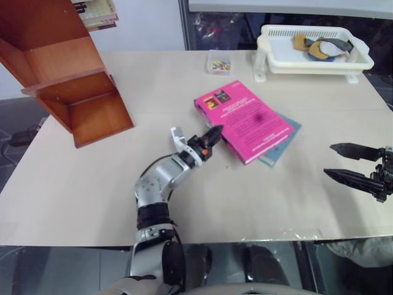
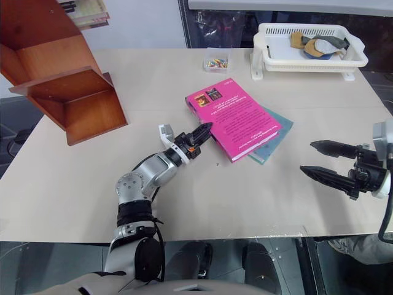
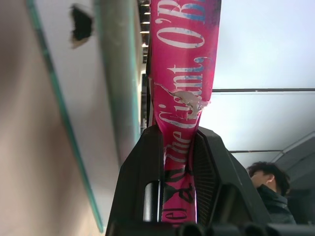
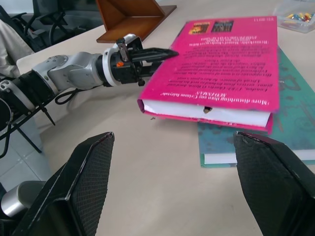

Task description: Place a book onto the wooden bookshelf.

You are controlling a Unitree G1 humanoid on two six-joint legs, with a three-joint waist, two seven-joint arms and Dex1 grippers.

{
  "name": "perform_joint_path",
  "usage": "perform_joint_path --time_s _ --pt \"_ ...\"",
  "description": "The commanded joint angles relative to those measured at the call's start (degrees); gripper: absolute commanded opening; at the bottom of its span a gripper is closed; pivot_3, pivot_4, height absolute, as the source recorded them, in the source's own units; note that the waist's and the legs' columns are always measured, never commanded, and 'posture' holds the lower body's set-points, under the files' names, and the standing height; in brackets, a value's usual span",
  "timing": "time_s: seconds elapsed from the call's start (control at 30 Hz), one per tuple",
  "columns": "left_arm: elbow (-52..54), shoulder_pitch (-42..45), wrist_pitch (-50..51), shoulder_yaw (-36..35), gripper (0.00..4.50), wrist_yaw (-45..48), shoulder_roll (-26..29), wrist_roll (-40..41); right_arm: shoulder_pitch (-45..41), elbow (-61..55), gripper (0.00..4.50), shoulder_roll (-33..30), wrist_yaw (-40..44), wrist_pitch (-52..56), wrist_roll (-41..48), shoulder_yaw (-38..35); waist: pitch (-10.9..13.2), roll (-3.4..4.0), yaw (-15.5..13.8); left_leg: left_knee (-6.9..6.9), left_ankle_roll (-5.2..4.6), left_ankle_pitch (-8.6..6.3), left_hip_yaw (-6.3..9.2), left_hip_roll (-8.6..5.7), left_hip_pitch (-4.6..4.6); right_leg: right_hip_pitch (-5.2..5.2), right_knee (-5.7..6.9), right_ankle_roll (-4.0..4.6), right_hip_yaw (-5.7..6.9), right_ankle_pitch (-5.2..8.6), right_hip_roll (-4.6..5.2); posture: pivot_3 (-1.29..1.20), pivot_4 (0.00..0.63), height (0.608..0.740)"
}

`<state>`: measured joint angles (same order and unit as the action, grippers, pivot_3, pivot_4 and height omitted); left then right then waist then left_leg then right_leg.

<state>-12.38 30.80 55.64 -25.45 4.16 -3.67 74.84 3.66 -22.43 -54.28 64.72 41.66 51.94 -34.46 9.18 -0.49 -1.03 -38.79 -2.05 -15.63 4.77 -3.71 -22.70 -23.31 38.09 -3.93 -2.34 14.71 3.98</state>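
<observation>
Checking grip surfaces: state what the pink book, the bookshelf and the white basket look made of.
The book: paper, glossy printed cover torn at the spine, white page edges. The wooden bookshelf: reddish-brown wood or veneer, polished sheen. The basket: white plastic by its look, slotted moulded walls.

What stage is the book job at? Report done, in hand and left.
Done: the left gripper has shut on the spine edge of the pink book. In hand: that grip; the book is raised off the teal book on the table. Left: carry it to the wooden bookshelf. The right gripper waits open.
</observation>
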Motion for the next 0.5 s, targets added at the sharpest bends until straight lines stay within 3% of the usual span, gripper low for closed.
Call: perform_joint_path --time_s 0.03,0.3,0.5 --pt "4.70 0.59 -2.47 0.41 0.42 1.93 0.77 0.23 -0.46 -0.05 3.93 -0.95 0.63 -0.99 0.28 -1.21 0.00 0.00 0.00 0.00 0.00 0.00 0.00 0.00 -0.01 0.00 -0.01 0.00 0.00 0.00 0.00 0.00 0.150 0.740" --pt "10.27 1.64 -8.06 4.97 0.42 6.77 7.68 -8.99 -0.88 0.39 3.93 -1.08 0.78 -1.13 0.08 -0.76 0.02 -0.04 0.09 0.00 0.00 0.00 0.00 0.00 -0.02 0.00 -0.02 0.00 0.01 0.00 -0.03 0.00 0.150 0.740" --pt "19.50 3.56 -17.47 16.38 0.42 17.34 16.77 -25.35 -3.03 2.44 3.93 -1.93 1.68 -1.83 -0.32 0.32 0.03 -0.05 0.09 0.00 0.00 0.00 0.01 0.00 -0.05 -0.01 -0.05 0.00 0.02 0.00 -0.04 0.00 0.150 0.740"
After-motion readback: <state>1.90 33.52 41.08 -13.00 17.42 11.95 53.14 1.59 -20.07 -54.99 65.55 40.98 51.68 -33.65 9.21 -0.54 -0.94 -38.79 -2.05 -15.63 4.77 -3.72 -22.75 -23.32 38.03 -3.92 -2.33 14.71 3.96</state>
